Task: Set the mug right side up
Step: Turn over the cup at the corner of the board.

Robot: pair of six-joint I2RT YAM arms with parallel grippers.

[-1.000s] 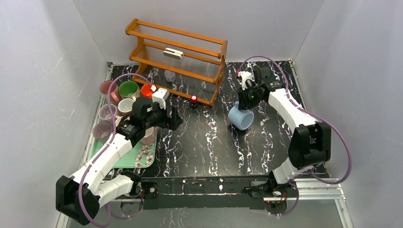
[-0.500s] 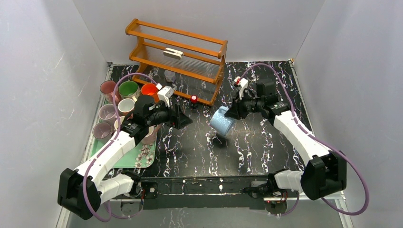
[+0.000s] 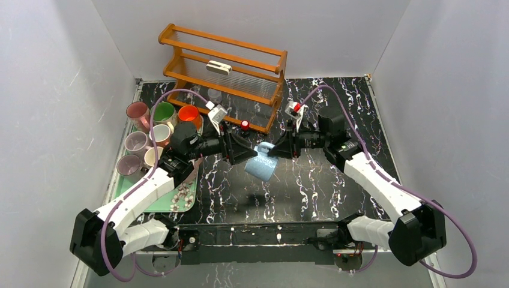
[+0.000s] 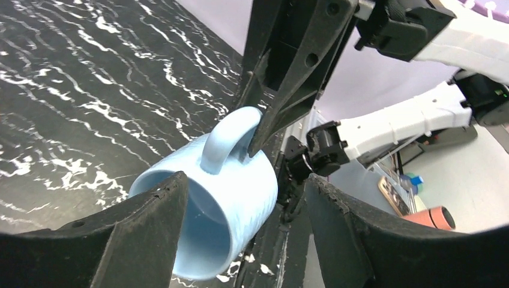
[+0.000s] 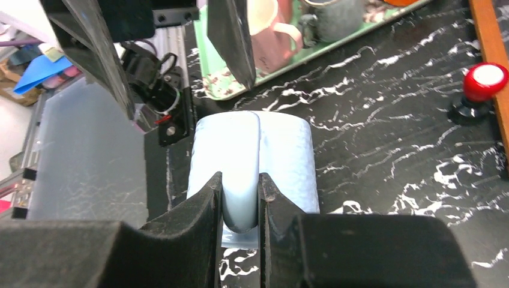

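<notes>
A light blue mug [image 3: 260, 168] hangs tilted in the air over the middle of the table, its mouth facing the left arm. My right gripper [image 3: 271, 150] is shut on the mug's handle [image 5: 240, 156], which fills the gap between its fingers [image 5: 201, 207]. My left gripper [image 3: 248, 154] is open and straddles the mug's wall [image 4: 243, 192]. One finger [image 4: 153, 222] stands in front of the mouth. The other finger [image 4: 345, 231] stands outside with a gap to the mug. The handle [image 4: 223, 139] points upward in the left wrist view.
An orange wooden rack [image 3: 222, 66] stands at the back, with a red knob [image 3: 245, 125] and a small glass [image 3: 214, 95] by it. A green tray [image 3: 174, 201] at the left holds several mugs [image 3: 162, 114]. White walls close in on three sides.
The right arm has carried the mug left from the right side to the table's middle. The left gripper has reached right to meet it, and its jaws have narrowed.
</notes>
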